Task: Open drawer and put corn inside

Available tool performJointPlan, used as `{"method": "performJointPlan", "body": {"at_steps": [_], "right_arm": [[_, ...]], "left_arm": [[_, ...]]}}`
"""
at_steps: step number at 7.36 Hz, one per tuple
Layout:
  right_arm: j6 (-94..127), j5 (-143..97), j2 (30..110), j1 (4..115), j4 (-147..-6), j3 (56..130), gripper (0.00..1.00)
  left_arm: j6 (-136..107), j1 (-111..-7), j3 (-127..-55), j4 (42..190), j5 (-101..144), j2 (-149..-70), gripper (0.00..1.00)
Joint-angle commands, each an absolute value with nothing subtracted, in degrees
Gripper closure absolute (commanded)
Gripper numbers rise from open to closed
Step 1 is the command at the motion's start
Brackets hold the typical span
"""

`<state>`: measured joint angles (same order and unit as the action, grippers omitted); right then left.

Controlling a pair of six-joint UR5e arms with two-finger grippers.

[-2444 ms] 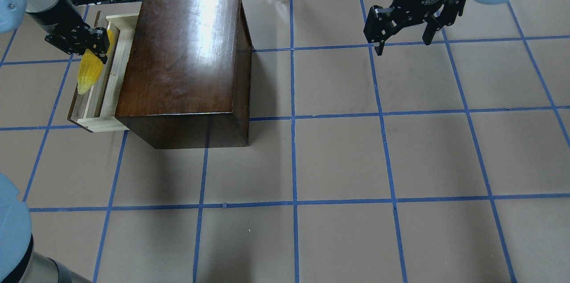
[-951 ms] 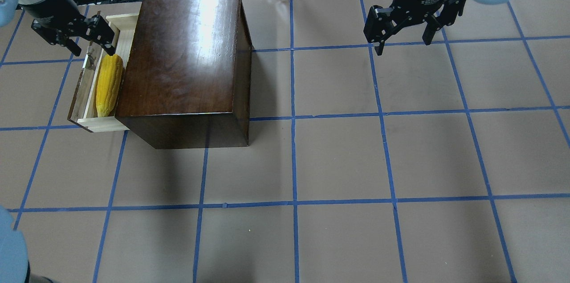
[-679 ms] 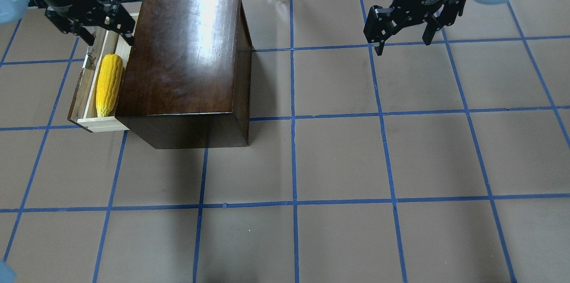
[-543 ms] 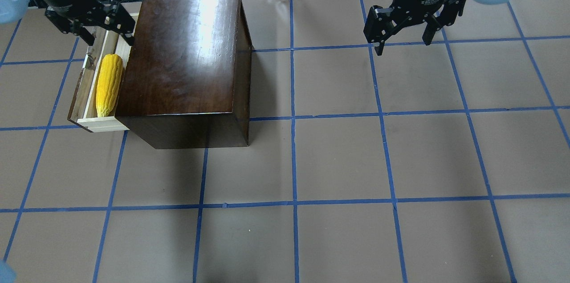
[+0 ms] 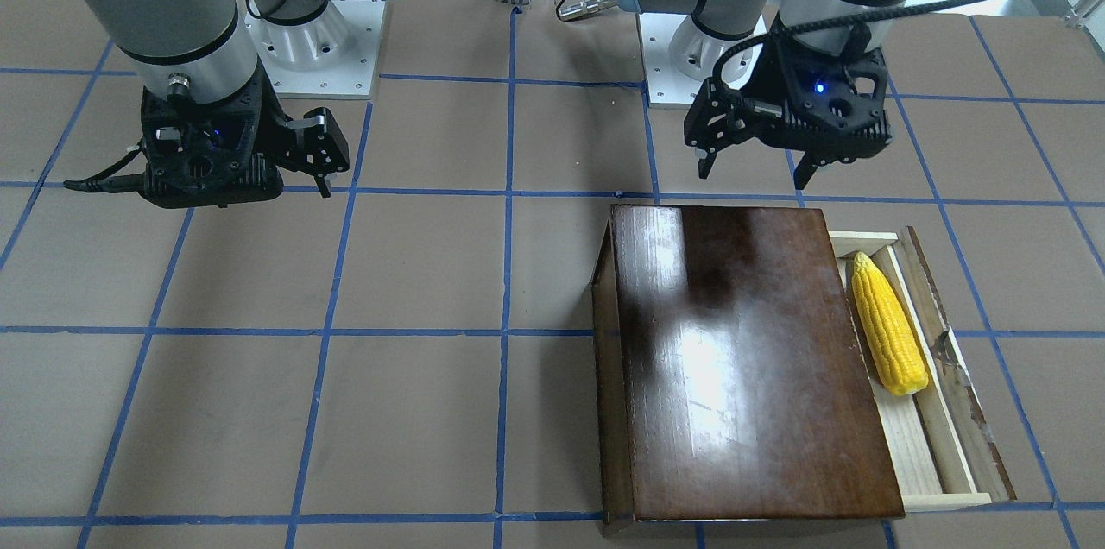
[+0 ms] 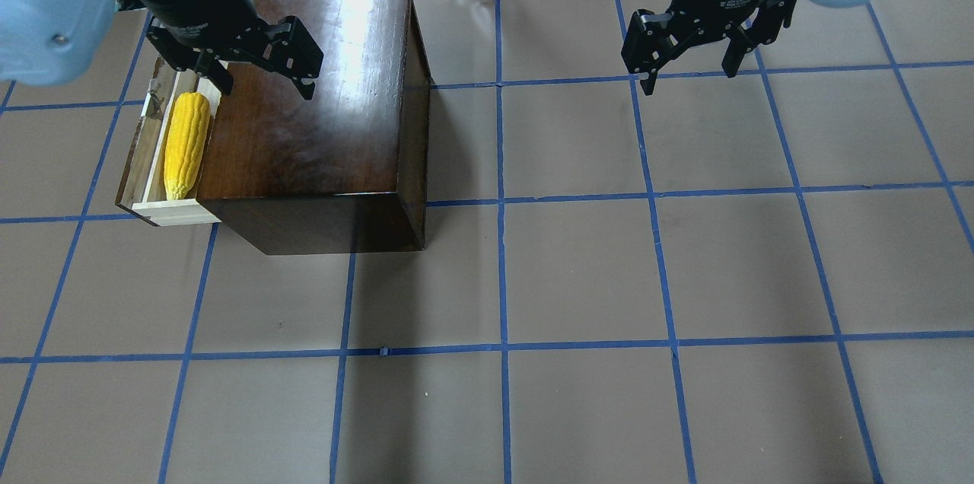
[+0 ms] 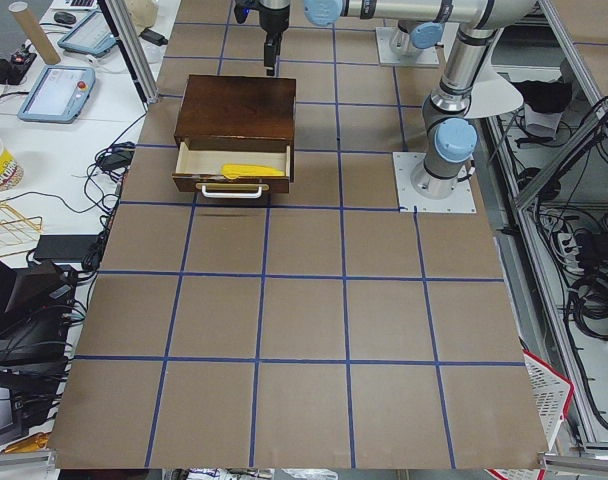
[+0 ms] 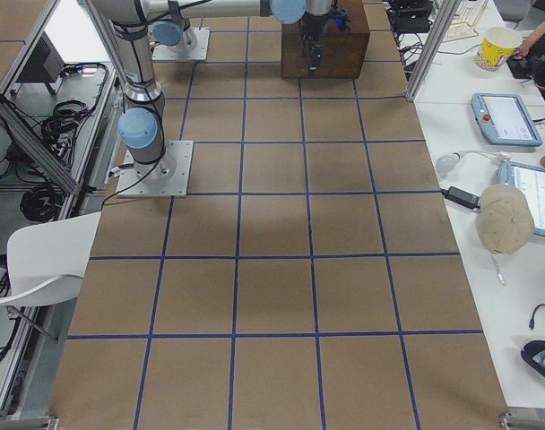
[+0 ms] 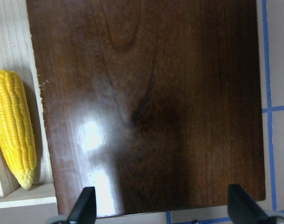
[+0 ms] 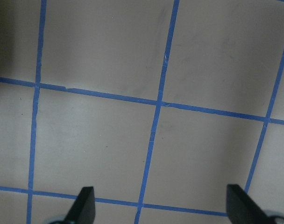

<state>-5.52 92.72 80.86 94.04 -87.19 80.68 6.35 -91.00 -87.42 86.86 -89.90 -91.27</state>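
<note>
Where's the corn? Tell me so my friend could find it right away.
Look for the big shiny dark-brown box on the table with blue lines. A pale wooden drawer sticks out of one side, and the corn lies inside it. It is the only bright yellow, bumpy thing there.

Blue tape lines (image 6: 502,271) grid the brown paper-covered table (image 6: 578,271), with a rounded beige cap (image 8: 504,218) and a white plastic chair (image 8: 48,260) beside it.

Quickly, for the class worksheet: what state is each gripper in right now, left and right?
Left gripper: open, holding nothing, above the box.
Right gripper: open, holding nothing.
</note>
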Motion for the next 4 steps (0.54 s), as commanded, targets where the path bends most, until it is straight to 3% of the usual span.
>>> {"method": "performJointPlan", "body": {"at_steps": [1, 4], "right_arm": [[-5.5, 92.7, 80.9, 94.0, -87.2, 80.7, 0.0], [-5.5, 92.7, 80.9, 94.0, -87.3, 80.7, 0.0]], "left_arm": [[6.6, -91.2, -90.6, 86.9, -90.5, -88.1, 0.0], [6.7, -89.7, -93.0, 87.6, -90.1, -85.7, 0.0]]}}
